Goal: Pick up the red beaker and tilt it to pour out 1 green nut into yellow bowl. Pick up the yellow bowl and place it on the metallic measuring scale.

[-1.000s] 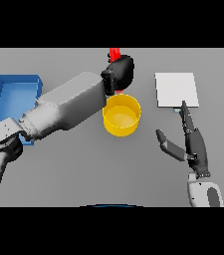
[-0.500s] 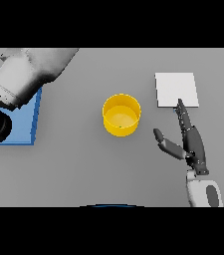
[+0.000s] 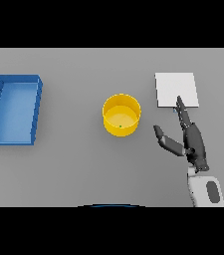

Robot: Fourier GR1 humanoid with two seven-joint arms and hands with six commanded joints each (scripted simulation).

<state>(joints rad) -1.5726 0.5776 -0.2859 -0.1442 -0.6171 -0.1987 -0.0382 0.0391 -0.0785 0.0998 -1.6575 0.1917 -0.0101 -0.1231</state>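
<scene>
Yellow bowl (image 3: 121,115): upright mid-table (image 3: 73,164), one green nut (image 3: 120,126) inside. Metallic scale (image 3: 176,89): flat plate, to its right, apart. Right hand (image 3: 190,140): fingers straight, spread wide, holding nothing, right of the bowl, fingertips at the scale's front edge. Red beaker, left hand: not visible. Blue tray (image 3: 14,108): far left. Risk: a one-sided grasp tips the bowl, spilling the nut

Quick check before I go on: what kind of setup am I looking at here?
Probably a lab-style test bench: a plain grey table holding only a yellow bowl with a green nut inside, a flat metallic scale and a blue tray.
</scene>
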